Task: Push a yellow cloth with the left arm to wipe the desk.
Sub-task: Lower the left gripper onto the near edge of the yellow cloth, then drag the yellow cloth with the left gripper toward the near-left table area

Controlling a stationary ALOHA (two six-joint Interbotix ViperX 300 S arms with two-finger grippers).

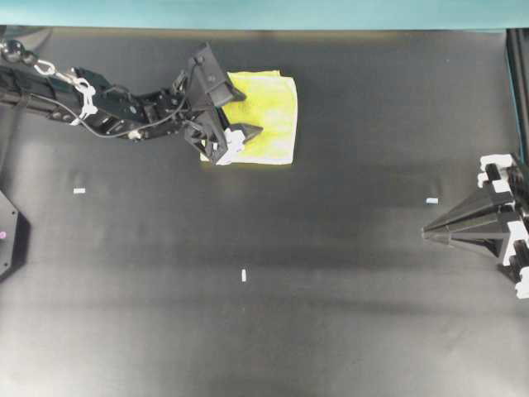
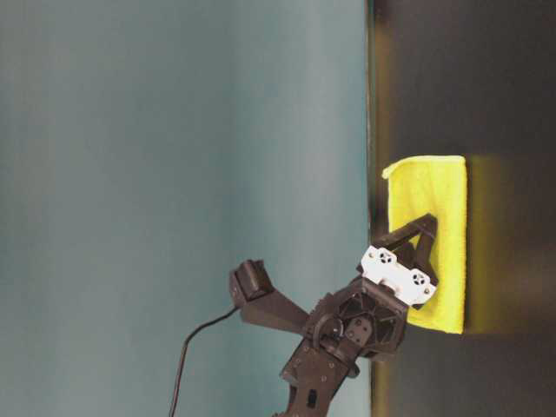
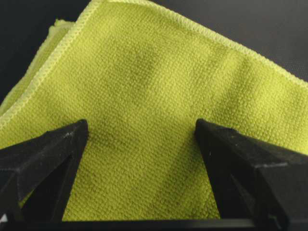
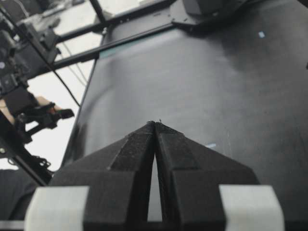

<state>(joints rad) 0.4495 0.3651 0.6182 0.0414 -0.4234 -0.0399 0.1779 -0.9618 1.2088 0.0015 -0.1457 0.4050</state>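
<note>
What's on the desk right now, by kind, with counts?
Yellow cloth: 1
Black grippers: 2, the left gripper open over the cloth, the right gripper shut, at the desk's right edge
White tape marks: 3 ()
Total: 6, all on or over the desk.

My left arm [image 1: 99, 103] is slim, black and jointed, with a thin black cable and white clips. Both my left hand [image 1: 240, 132] and right hand [image 1: 430, 234] have pointed black fingers backed by white blocks.
</note>
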